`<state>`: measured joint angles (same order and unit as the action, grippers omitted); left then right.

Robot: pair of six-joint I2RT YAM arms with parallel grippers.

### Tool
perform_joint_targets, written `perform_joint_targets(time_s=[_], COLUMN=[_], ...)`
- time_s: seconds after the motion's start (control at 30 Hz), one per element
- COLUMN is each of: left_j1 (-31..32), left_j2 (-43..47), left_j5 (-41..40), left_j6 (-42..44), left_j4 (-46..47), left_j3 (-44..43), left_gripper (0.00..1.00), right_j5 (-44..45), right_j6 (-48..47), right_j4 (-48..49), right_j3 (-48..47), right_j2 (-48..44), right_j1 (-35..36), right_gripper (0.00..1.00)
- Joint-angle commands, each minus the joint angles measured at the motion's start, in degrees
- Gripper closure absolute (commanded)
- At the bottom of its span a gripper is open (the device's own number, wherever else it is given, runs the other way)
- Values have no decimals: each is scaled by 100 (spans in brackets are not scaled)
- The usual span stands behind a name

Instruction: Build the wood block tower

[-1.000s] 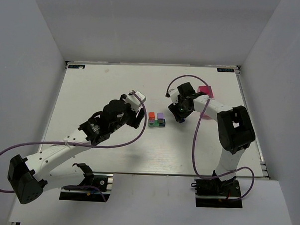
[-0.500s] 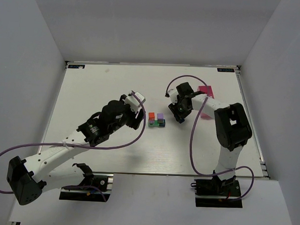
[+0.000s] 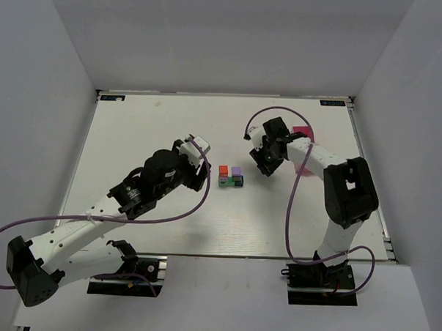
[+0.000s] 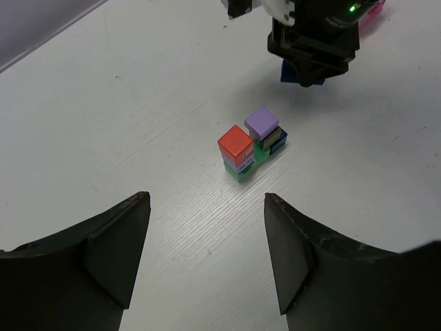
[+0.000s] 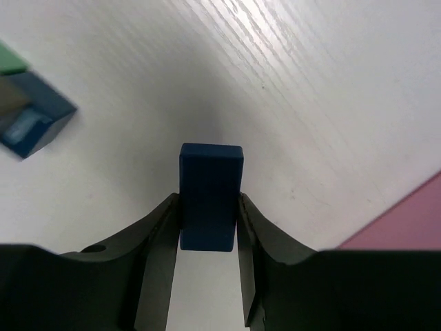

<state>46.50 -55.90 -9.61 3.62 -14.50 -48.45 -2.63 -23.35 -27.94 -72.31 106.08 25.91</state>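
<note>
At the centre left of the top view, the left gripper (image 3: 203, 176) hangs with its jaws wide apart and nothing between them, pointed at the stack. Its opening has not changed over the last second, though the arm behind it has drawn back a little toward the lower left.

Just right of it, in the middle of the table (image 3: 134, 132), the wood block tower (image 3: 231, 175) stands where it was. It is a low cluster with a red and a purple cube on top and green and blue ones below. Neither gripper touches it.

To the right of the tower, the right gripper (image 5: 210, 207) has narrowed its jaws, and both fingers now press the sides of a dark blue block (image 5: 210, 196). Whether the block has left the table cannot be told. The pink box (image 3: 303, 132) sits behind the gripper at the upper right.

This looks like a fresh pick. The next piece seems secured and should go onto the tower, which is near but not touching.
</note>
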Motion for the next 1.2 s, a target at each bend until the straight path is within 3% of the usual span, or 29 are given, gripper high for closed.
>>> perform_joint_targets(time_s=[0.0, 0.3, 0.6, 1.17], left_j1=[-18, -18, -18, -18], left_j2=[158, 263, 316, 668], left_j5=[90, 90, 90, 38], left_j6=[16, 16, 69, 122], left_j4=[70, 70, 70, 70], left_j3=[55, 55, 55, 160], left_gripper=[23, 23, 23, 23], right_j5=[-666, -2134, -2250, -1872], right_j6=[-529, -2207, -3191, -3210], right_j4=[-184, -1318, -2311, -3094], right_j3=[-213, -1108, -1900, -3078], right_j2=[-938, -1108, -493, 615], right_j1=[28, 168, 537, 933], right_gripper=[91, 93, 93, 93])
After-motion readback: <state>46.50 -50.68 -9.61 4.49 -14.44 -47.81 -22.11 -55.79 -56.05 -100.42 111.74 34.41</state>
